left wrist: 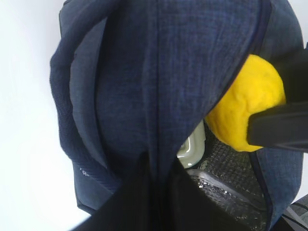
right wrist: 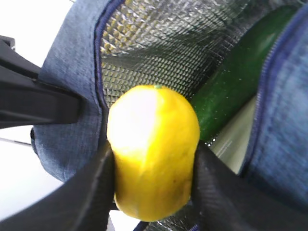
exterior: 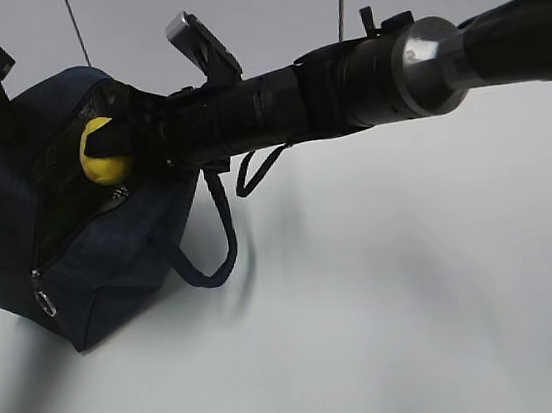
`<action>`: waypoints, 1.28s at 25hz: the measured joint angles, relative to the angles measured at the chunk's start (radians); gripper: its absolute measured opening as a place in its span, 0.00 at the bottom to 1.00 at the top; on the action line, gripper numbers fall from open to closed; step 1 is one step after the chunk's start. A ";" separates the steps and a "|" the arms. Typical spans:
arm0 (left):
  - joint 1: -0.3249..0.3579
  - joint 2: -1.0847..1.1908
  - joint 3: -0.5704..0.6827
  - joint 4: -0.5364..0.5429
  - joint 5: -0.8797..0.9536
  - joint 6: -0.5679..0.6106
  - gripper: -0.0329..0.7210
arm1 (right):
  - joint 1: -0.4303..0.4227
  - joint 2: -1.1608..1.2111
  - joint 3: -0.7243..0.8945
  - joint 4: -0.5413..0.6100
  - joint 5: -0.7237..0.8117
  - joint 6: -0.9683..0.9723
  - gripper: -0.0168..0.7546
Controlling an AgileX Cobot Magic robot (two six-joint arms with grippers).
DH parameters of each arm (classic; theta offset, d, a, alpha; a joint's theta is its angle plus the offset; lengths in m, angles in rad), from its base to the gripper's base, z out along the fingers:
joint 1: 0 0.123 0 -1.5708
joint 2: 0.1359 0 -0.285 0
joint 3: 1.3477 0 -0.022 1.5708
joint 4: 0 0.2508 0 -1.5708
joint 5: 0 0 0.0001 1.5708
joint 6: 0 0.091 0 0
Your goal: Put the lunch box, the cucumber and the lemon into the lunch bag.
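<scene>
Although much of the dark navy fabric lunch bag [exterior: 81, 261] shows in the exterior view, its far left side is cut off behind a black arm at the frame's edge, and its open mouth is largely blocked by the right arm reaching across from the right. The bag sits on a plain white table [exterior: 389, 303], tipped so its opening faces right, with a loop handle [exterior: 211, 255] hanging from the front of the bag onto the table.

At the bag's left, the left gripper [left wrist: 156, 168] is clenched on a fold of the bag's navy fabric, holding the mouth open; its fingertips are dark and hard to separate from the cloth in the left wrist view.

Inside the bag, against its silver quilted lining [right wrist: 159, 43], lies the dark green glossy cucumber [right wrist: 236, 82], only partly visible. Under it a pale sage-green strip, the lid of the lunch box [right wrist: 236, 139], shows as a sliver; the rest of the box is hidden.

At the bag's mouth, the small bright yellow lumpy lemon [right wrist: 151, 151] sits between the two black fingers [right wrist: 91, 192] of the right gripper [right wrist: 153, 178]. The fingers stand about half apart, pressed against the lemon's two sides, grasping it just within the opening, above the cucumber. The lemon's lower end shows just above the bottom edge of the right wrist view.
</scene>
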 joint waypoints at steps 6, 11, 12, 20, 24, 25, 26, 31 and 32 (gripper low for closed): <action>0.000 0.000 0.000 0.000 0.000 0.002 0.05 | 0.000 0.014 -0.031 -0.009 0.011 0.000 0.58; 0.000 0.000 0.000 0.000 0.000 0.002 0.05 | 0.000 0.015 -0.031 -0.011 0.023 -0.003 0.59; 0.000 0.000 0.000 0.000 0.000 0.002 0.05 | 0.000 0.015 -0.031 -0.011 0.027 -0.004 0.59; 0.000 0.000 0.000 0.000 0.000 0.010 0.05 | -0.020 0.015 -0.031 -0.028 0.137 -0.001 0.59; 0.000 0.000 0.000 0.000 0.000 0.010 0.05 | -0.053 -0.008 -0.031 -0.097 0.243 0.035 0.57; 0.000 0.000 0.000 0.000 0.000 0.010 0.05 | -0.066 -0.017 -0.031 -0.114 0.279 0.048 0.56; 0.000 0.000 0.000 0.000 0.000 0.010 0.05 | -0.080 -0.023 -0.031 -0.126 0.312 0.057 0.55; 0.000 0.000 0.000 0.000 0.000 0.010 0.05 | -0.130 -0.029 -0.031 -0.107 0.476 0.070 0.52; 0.000 0.000 0.000 0.000 0.000 0.010 0.05 | -0.135 -0.029 -0.031 -0.090 0.485 0.073 0.51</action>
